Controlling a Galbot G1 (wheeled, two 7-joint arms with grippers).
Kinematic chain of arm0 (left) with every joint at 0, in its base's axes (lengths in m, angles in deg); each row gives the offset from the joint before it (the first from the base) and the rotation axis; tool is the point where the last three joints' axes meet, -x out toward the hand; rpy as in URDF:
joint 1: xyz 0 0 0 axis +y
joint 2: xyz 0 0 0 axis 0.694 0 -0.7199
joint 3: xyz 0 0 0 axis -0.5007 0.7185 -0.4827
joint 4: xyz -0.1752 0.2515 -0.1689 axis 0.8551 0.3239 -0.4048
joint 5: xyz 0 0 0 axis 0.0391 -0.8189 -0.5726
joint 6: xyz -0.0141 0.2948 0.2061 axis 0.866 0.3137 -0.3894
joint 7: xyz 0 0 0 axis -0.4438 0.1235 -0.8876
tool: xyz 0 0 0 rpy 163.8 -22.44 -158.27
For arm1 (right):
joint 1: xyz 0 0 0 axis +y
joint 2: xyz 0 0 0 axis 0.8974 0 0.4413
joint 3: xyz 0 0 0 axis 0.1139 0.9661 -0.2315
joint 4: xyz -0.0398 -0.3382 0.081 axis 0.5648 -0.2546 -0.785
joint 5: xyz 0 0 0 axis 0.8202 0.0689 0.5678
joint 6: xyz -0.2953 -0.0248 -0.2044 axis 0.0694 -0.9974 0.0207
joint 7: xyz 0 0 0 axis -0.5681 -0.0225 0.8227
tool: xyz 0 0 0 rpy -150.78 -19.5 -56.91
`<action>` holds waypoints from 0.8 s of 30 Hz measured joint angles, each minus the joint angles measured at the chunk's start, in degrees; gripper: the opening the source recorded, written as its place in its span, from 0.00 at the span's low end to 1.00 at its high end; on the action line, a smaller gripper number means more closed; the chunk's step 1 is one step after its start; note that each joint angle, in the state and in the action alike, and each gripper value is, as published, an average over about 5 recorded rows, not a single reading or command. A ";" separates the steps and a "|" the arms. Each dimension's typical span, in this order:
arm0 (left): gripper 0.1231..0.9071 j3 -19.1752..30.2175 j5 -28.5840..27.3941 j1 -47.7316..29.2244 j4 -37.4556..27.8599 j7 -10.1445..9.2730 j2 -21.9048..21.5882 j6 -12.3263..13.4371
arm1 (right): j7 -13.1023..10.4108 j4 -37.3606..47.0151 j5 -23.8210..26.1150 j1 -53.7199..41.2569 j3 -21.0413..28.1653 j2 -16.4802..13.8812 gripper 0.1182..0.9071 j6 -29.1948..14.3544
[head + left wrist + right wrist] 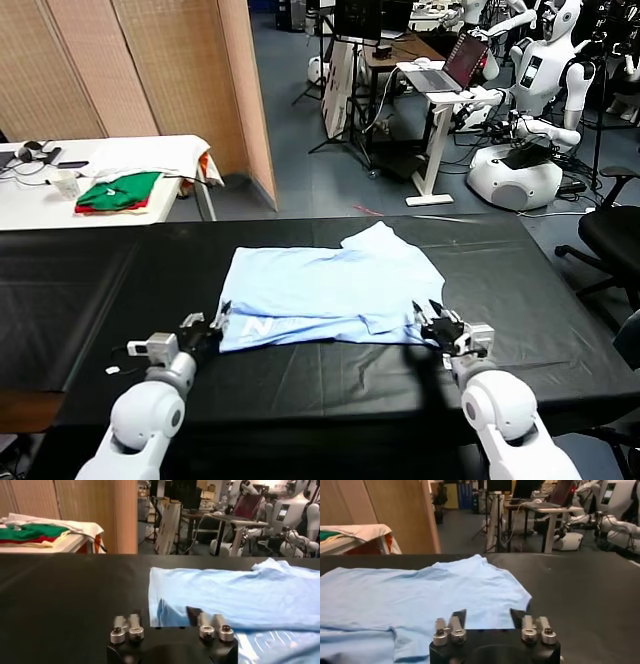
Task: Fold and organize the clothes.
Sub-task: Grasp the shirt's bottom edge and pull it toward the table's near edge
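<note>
The step in hand reads as the end of 1 fold: the pale blue T-shirt (330, 290) lies on the black table (90, 300), doubled over along its near edge so the white "N" print (258, 327) faces up on the turned-over strip, and both grippers hover at that near edge with nothing in them.

On the left, the left gripper (222, 322) hovers above the shirt's near left corner, jaws spread apart and empty; in its wrist view the fingers (193, 613) are over the cloth edge without pinching it. On the right, the right gripper (432, 316) stands at the near right corner, jaws likewise wide and holding nothing, its fingers (459, 617) just over the hem in its wrist view.

The next move, as I judge it, calls for both arms to back clear of the cloth without dragging it, then to take fresh hold for a 2nd fold. The sleeve and collar area at the far right (385, 240) is bunched and raised, so the shirt does not lie flat there; smoothing may be needed before folding again.

Around the work: at far left a white side table (180, 155) carries a folded green and red garment (120, 192), well apart from the shirt. At far right stand a desk with a laptop (455, 65), white robots (540, 90) and an office chair (610, 235). Nothing lies on the black table between the grippers and the shirt.
</note>
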 joint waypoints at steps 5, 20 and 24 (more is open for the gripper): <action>1.00 -0.18 -1.69 3.58 1.88 0.31 1.50 0.24 | 0.20 -0.32 -0.51 2.42 -1.37 -0.11 1.00 0.04; 0.97 -0.61 -2.99 8.10 3.63 0.69 2.82 -0.03 | 0.32 0.92 1.02 2.99 0.82 0.47 0.88 -0.04; 0.88 -0.64 -3.16 8.64 3.55 0.67 3.14 0.11 | 0.51 1.43 1.51 2.69 1.47 0.66 0.65 -0.07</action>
